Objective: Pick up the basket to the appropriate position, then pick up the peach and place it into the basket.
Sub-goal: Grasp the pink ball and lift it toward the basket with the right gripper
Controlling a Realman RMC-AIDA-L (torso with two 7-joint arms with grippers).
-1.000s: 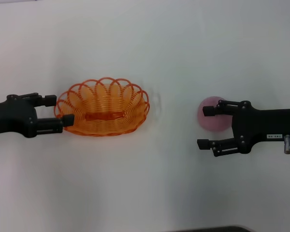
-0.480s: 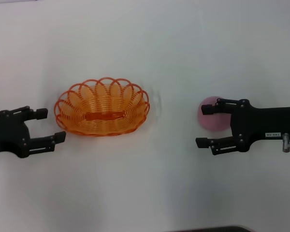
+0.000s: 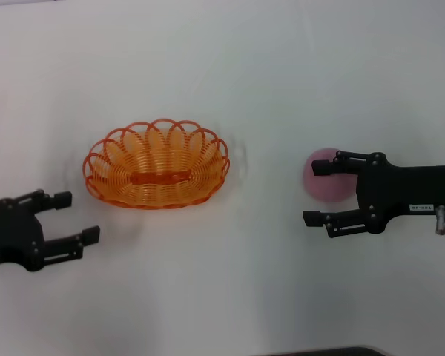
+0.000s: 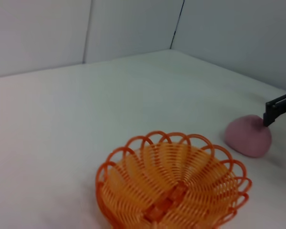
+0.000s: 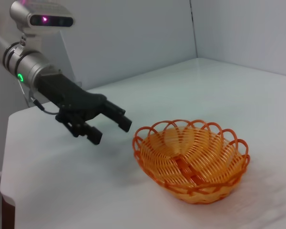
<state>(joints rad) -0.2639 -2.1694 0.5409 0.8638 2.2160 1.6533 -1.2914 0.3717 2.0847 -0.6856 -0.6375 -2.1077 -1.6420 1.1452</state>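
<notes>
The orange basket [image 3: 156, 165] sits on the white counter [image 3: 230, 67], left of centre. The left pincer [image 3: 74, 219] gapes empty near it. The right pincer [image 3: 317, 193], open, has one finger over the peach [image 3: 325, 182] toward the counter's right edge.

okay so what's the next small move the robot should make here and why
Probably ease the right hand forward and shut it on the peach. Its fingers are open with the peach partly between them, and the basket sits alone on the table. The left hand is open, clear of the basket.
</notes>
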